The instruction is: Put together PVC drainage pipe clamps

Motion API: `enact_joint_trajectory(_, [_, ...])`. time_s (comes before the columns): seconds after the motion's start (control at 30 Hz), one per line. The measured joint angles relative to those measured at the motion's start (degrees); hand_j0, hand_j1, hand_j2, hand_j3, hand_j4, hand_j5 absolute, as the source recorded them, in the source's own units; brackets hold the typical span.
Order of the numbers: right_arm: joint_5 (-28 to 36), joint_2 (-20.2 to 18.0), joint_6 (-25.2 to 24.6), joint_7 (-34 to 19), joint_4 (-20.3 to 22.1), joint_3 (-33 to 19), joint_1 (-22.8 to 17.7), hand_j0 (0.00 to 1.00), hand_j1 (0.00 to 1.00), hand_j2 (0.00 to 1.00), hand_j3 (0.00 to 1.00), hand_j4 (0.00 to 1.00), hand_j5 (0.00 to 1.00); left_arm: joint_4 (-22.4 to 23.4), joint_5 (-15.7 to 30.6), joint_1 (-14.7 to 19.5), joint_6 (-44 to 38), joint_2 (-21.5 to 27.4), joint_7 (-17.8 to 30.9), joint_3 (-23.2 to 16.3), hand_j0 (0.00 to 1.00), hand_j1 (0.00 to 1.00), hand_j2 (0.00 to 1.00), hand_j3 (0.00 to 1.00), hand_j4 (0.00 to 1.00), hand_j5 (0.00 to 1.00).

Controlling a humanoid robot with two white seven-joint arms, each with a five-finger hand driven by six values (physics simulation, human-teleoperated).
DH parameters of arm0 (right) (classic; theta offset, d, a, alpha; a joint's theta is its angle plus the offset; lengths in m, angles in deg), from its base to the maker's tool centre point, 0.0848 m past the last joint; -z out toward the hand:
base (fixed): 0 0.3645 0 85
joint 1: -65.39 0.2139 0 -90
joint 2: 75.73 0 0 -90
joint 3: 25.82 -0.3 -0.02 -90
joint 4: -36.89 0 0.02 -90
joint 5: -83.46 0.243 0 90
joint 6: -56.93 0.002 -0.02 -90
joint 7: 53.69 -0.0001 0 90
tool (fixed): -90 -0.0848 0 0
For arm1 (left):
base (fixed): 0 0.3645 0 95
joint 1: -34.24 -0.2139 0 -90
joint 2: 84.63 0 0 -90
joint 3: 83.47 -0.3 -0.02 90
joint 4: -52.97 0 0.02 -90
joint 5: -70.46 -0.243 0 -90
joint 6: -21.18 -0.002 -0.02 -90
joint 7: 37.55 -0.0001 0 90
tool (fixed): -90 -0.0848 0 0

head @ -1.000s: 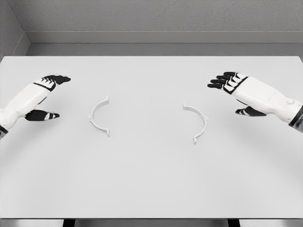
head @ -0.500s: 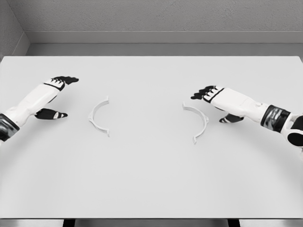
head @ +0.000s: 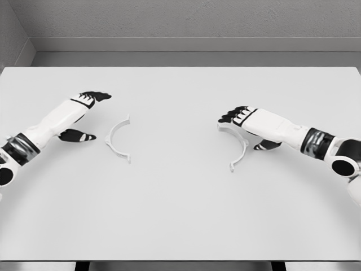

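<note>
On the wide white table (head: 180, 226) the assembly looks barely begun: judged from how things lie, both clamp halves rest flat and well apart, nothing is joined, and grasping, bringing together and mating are all left. The right hand (head: 248, 121) hovers over the upper end of the right clamp half (head: 241, 148), fingers relaxed and holding nothing. The left hand (head: 84, 116) sits just beside the left clamp half (head: 117, 139), fingers spread, empty. Each half is a thin white semicircular band with small end tabs, open sides facing each other.
</note>
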Motion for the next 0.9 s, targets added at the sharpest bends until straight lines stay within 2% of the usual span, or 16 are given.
enact_joint_trajectory(0.47, [-0.06, 0.62, 0.01, -0.13, 2.53, 0.71, 0.35, 1.0, 1.0, 1.0, 1.0, 1.0, 1.0, -0.16, -0.23, 0.09, 0.0, -0.77, 0.0, -0.86, 1.0, 1.0, 1.0, 1.0, 1.0, 1.0])
enact_joint_trajectory(0.9, [-0.12, 1.75, 0.01, -0.15, 2.55, 2.3, 1.67, 1.0, 1.0, 1.0, 1.0, 1.0, 1.0, -0.24, -1.54, 0.26, 0.0, -1.82, 0.0, -1.1, 1.0, 1.0, 1.0, 1.0, 1.0, 1.0])
